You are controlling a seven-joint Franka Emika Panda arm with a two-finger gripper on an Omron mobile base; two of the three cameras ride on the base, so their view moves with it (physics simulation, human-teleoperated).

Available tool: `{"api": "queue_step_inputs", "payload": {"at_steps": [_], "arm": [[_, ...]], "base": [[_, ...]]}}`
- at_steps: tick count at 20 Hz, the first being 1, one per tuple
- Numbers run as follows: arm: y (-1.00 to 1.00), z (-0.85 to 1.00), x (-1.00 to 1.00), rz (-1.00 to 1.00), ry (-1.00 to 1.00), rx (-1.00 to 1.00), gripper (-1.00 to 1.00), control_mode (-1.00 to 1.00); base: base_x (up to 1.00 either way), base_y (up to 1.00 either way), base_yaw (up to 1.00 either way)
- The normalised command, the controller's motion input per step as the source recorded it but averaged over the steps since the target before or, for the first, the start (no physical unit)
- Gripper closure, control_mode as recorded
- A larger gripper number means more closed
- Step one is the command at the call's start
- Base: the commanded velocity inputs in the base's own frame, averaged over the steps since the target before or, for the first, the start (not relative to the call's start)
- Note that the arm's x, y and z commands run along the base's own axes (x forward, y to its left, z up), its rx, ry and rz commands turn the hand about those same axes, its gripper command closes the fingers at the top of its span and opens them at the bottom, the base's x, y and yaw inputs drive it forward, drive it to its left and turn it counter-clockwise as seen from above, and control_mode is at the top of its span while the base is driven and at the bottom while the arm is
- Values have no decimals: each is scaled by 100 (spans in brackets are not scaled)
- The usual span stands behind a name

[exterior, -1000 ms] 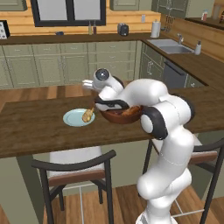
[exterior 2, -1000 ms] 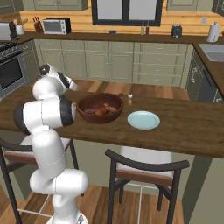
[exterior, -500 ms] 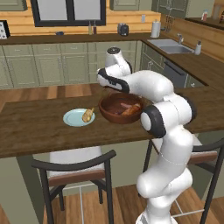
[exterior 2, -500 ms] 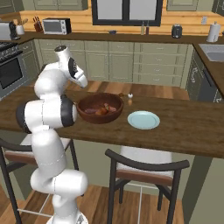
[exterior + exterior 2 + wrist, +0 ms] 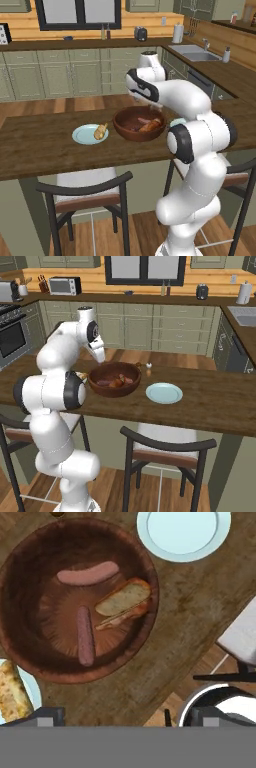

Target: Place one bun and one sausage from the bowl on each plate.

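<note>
Risen since a second ago from beside the near plate (image 5: 86, 135), the gripper (image 5: 122, 716) now hangs over the bowl (image 5: 30, 567), fingers spread wide and empty. Just ahead of them lie a sausage (image 5: 85, 636) and a bun (image 5: 123, 598), another sausage (image 5: 88, 573) past these; one bun (image 5: 11, 692) rests on the plate beside one fingertip, and the bare plate (image 5: 183, 533) lies beyond the bowl.

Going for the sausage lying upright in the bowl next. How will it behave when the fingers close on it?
That sausage looks round and smooth, so it may roll or slip if pinched off-center. It lies free on the bowl floor, apart from the bun, so nothing should drag along. Probably light and slightly soft.
</note>
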Motion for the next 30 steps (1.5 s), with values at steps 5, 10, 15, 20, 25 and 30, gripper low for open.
{"api": "queue_step_inputs", "payload": {"at_steps": [5,10,15,20,25,30], "arm": [[-3,-56,56,0,1,6,-100,-100],[-20,-52,63,7,11,5,-100,-100],[15,-43,25,0,28,1,-100,-100],[16,-42,4,0,10,0,-100,-100],[15,-69,0,0,0,0,-100,-100],[0,-66,6,0,-5,0,-100,-100]], "base": [[0,0,0],[0,0,0],[0,0,0],[0,0,0],[0,0,0],[0,0,0]]}}
